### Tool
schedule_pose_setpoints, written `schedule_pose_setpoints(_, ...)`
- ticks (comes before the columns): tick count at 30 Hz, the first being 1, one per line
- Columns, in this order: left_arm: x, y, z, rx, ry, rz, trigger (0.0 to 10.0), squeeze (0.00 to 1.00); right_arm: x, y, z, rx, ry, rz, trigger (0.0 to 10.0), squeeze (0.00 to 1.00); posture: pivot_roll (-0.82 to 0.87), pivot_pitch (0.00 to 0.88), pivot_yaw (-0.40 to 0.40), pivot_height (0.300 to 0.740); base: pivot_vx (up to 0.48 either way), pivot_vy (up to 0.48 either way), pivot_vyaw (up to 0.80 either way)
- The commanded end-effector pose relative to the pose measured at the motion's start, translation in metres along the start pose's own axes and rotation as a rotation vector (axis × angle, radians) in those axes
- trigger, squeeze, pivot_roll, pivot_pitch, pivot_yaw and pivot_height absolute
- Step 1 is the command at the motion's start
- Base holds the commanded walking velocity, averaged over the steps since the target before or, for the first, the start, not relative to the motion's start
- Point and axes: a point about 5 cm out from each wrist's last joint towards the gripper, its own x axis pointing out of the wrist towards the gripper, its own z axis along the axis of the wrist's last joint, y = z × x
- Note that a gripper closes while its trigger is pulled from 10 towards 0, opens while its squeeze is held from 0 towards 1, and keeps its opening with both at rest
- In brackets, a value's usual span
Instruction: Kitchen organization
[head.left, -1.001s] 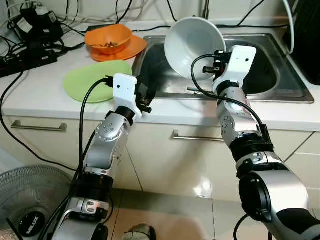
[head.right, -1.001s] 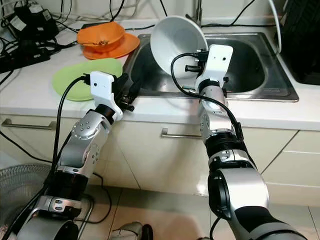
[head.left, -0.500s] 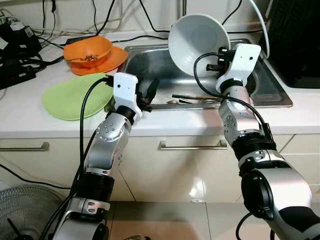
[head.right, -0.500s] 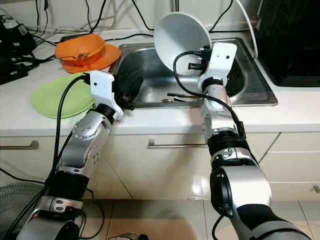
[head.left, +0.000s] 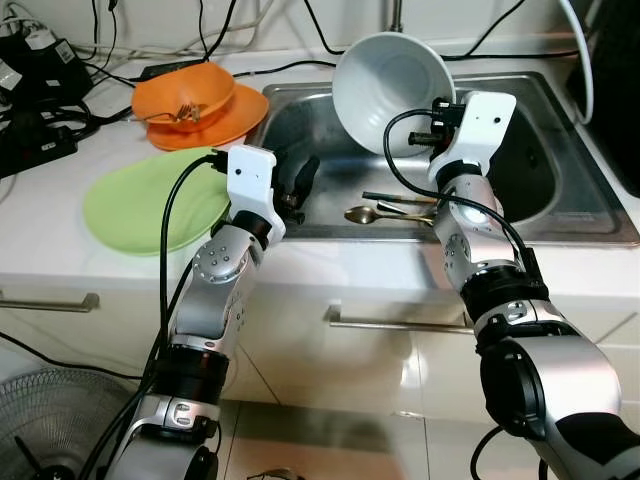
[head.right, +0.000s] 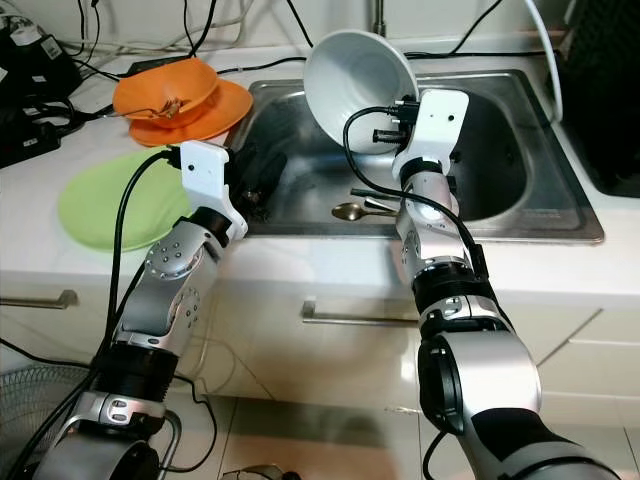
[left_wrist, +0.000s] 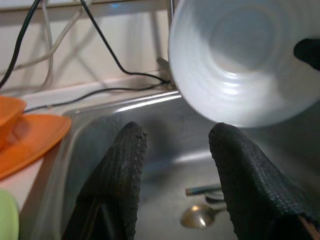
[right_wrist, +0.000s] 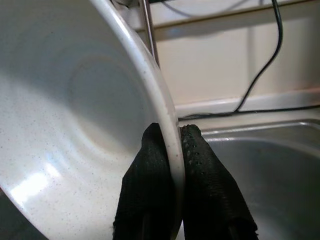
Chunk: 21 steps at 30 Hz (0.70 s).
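Observation:
A large white bowl (head.left: 385, 90) hangs tilted on its side above the steel sink (head.left: 520, 180), its hollow facing me. My right gripper (right_wrist: 172, 155) is shut on the bowl's rim, one finger inside and one outside. My left gripper (left_wrist: 175, 165) is open over the sink's left part, with nothing between its fingers (left_wrist: 122, 170). A spoon (head.left: 362, 214) and other cutlery (head.left: 400, 200) lie on the sink floor. An orange bowl (head.left: 185, 95) with a fork in it sits on an orange plate (head.left: 240, 118) left of the sink. A green plate (head.left: 150, 205) lies nearer on the counter.
Black cables and power adapters (head.left: 40, 75) crowd the counter's back left. A faucet stem (head.left: 397, 12) rises behind the sink. A dark appliance (head.right: 610, 90) stands at the far right. Cabinet drawers with metal handles (head.left: 400, 322) sit below, and a fan (head.left: 50, 430) stands on the floor at left.
The view has shifted, showing more of the sink floor and the cutlery. The white bowl stays in my right gripper at about the same height. My left gripper stays open over the sink.

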Motion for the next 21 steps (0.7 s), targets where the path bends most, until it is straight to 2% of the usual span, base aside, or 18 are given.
schedule_pose_setpoints(1,0.0035,-0.006,0.0056,0.008,-0.023,-0.024,10.0,0.0,0.0056,-0.0078,0.0149,-0.008,-0.064,-0.019,10.0,0.0,0.16,0.008,0.113,0.74,0.461,0.0,0.0)
schedule_pose_setpoints(10,0.0037,-0.0077,0.0061,0.006,-0.024,-0.034,10.0,0.0,0.0049,-0.0082,0.0137,-0.004,-0.062,-0.022,10.0,0.0,0.16,0.017,0.116,0.74,0.447,0.0,0.0)
schedule_pose_setpoints(21,0.0031,-0.0143,0.0057,-0.016,-0.027,-0.07,10.0,0.0,0.0038,-0.0071,0.0111,0.002,-0.055,-0.017,10.0,0.0,0.16,0.023,0.114,0.74,0.0,0.0,0.0)
